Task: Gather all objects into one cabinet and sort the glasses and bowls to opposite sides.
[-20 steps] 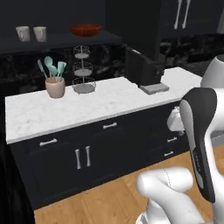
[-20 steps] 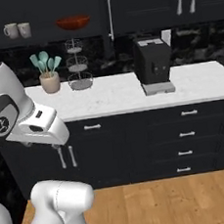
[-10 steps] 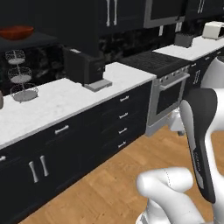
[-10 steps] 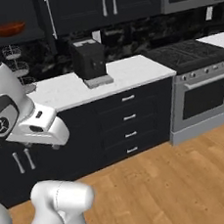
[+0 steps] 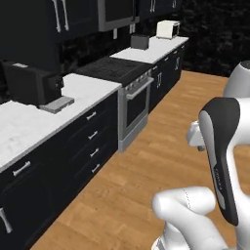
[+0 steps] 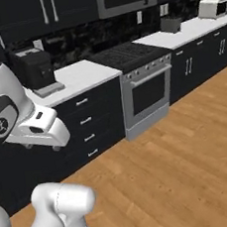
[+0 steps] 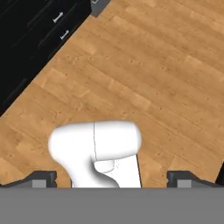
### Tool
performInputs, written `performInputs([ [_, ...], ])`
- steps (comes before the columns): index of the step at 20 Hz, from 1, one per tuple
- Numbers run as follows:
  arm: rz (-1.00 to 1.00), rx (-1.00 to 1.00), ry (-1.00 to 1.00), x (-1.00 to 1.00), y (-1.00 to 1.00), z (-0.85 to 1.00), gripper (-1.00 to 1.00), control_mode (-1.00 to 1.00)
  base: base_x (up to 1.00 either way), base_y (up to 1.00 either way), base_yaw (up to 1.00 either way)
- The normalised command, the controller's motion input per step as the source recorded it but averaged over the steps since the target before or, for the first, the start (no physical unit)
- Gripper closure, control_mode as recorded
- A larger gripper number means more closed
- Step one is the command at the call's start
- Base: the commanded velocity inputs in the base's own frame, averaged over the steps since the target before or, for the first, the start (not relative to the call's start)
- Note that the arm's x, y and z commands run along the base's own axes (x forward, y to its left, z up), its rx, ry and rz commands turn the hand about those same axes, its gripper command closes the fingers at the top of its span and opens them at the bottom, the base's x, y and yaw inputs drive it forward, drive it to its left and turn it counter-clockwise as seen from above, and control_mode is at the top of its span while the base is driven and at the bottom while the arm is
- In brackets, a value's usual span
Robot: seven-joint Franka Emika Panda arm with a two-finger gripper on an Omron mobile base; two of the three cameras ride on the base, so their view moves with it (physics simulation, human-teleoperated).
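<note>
The glasses and the bowls are out of view. At the upper left of the right base view, a black wall cabinet (image 6: 10,20) with a long white vertical bar handle stands shut. My gripper (image 7: 111,180) is folded in close over the base and points down at the wooden floor. Its two dark fingertips (image 7: 41,178) stand far apart with nothing between them, so it is open. The white hand (image 6: 42,127) hangs in front of the dark drawer fronts, well short of the counter.
A black coffee machine (image 6: 33,69) sits on the white counter (image 5: 83,88) above a drawer unit (image 5: 90,136). To its right stands a stove (image 6: 145,89). A further counter carries a toaster (image 5: 140,41) and a white appliance (image 6: 212,7). Wooden floor (image 5: 146,161) lies open ahead.
The whole picture has swept sideways, so the camera has turned. The shelf with cups and bowl and the utensil pot left the views; the stove and far counter came in. The gripper stays open.
</note>
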Motion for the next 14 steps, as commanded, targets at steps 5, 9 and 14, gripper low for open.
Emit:
performInputs([
  [5, 0.00, 0.00, 0.00, 0.00, 0.00, 0.00, -1.00, 1.00, 0.00, 0.00, -0.51],
  [9, 0.00, 0.00, 0.00, 0.00, 0.00, 0.00, -1.00, 1.00, 0.01, 0.00, -0.47],
  [14, 0.00, 0.00, 0.00, 0.00, 0.00, 0.00, -1.00, 1.00, 0.01, 0.00, -0.43],
])
